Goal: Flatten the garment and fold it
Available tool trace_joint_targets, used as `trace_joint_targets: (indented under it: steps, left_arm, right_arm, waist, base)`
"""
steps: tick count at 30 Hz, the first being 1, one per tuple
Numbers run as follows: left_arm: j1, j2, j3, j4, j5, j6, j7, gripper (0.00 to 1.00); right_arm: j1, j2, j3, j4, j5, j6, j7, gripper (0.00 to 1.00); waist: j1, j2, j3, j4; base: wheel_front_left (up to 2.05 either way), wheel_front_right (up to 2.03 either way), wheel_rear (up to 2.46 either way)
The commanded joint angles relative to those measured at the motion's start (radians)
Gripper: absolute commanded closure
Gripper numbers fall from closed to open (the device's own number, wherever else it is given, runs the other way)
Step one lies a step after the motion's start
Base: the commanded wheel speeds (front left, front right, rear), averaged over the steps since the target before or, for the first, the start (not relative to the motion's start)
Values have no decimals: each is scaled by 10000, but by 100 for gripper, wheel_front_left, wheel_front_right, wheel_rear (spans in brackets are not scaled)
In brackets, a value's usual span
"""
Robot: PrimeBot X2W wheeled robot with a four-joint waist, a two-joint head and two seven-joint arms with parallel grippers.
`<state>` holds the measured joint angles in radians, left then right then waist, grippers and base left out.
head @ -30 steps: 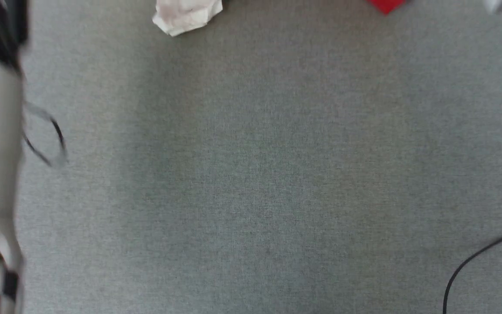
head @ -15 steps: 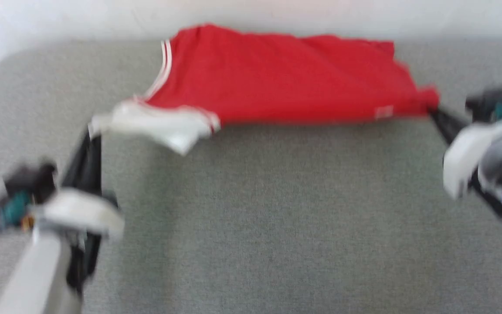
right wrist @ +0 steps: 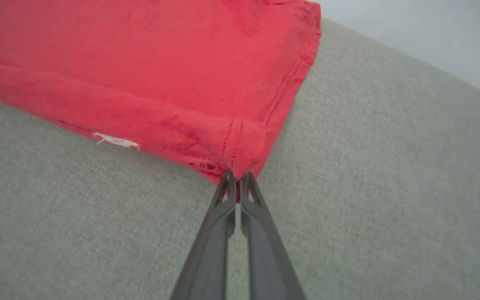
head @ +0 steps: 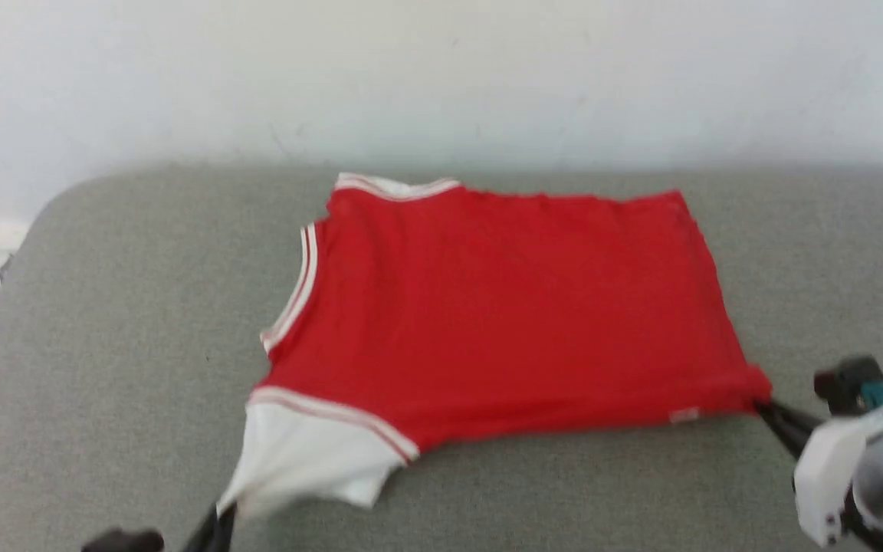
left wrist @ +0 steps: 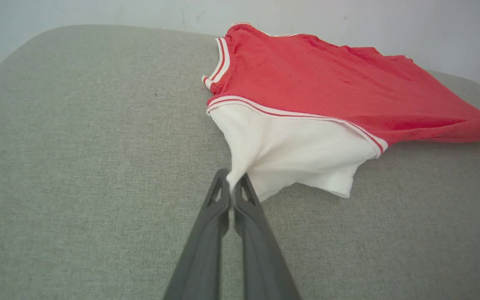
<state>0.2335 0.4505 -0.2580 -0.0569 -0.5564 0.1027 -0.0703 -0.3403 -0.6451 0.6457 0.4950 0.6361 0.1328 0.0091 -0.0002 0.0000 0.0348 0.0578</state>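
Item: red jersey T-shirt [head: 510, 307] with white short sleeves edged in red-white stripes. It lies spread and mostly flat on the grey fabric-covered desk [head: 127, 322], plain side up, neck toward my left. My left fingers [left wrist: 206, 233] are closed, pinching the near white sleeve [left wrist: 290, 154]. My right fingers [right wrist: 211, 246] are closed on the near red hem corner [right wrist: 244, 150]. Behind: pale wall [head: 441, 77].

Grey surface [head: 104, 322] free left of garment [head: 503, 307]: wide room for passing. Free strip also along near edge, between left gripper [left wrist: 233, 188], pinched on sleeve, and right gripper [right wrist: 238, 178], pinched on hem corner. Narrower room right of garment. Behind garment only thin strip, then wall [head: 441, 77] blocks.
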Motion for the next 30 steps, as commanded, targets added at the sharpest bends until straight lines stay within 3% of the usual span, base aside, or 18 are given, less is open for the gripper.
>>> trace_joint_targets:
  steps: [1, 10, 17, 22, 30]
  left_arm:
    - [535, 137, -44, -209, -75, 144, 154, 100]
    - [2225, 326, -420, -648, -483, 182, 829, 100]
    - [2639, 587, -529, -991, -692, 173, 1373, 100]
    - [1688, 706, -555, -1068, -208, 106, 1215, 100]
    - [-664, 848, -829, -275, 456, -538, 1177, 100]
  right_arm:
    - [554, -112, -164, -157, 68, -21, 117, 100]
    - [2888, -543, -1130, -1464, 25, -21, 906, 100]
    - [4179, -422, -2259, -2663, -332, -21, 1527, 100]
    - [4458, 13, -3312, -3364, -746, -21, 1830, 100]
    - [4261, 509, -4142, -3998, -1209, -21, 2397, 100]
  waist:
    - [2, 0, -480, 19]
    - [2, 0, -938, 139]
    - [2, 0, -974, 253]
    - [2, 0, -938, 351]
    - [2, 0, -583, 193]
  base:
    - [0, 0, 0]
    - [0, 0, 0]
    - [0, 0, 0]
    - [0, 0, 0]
    - [0, 0, 0]
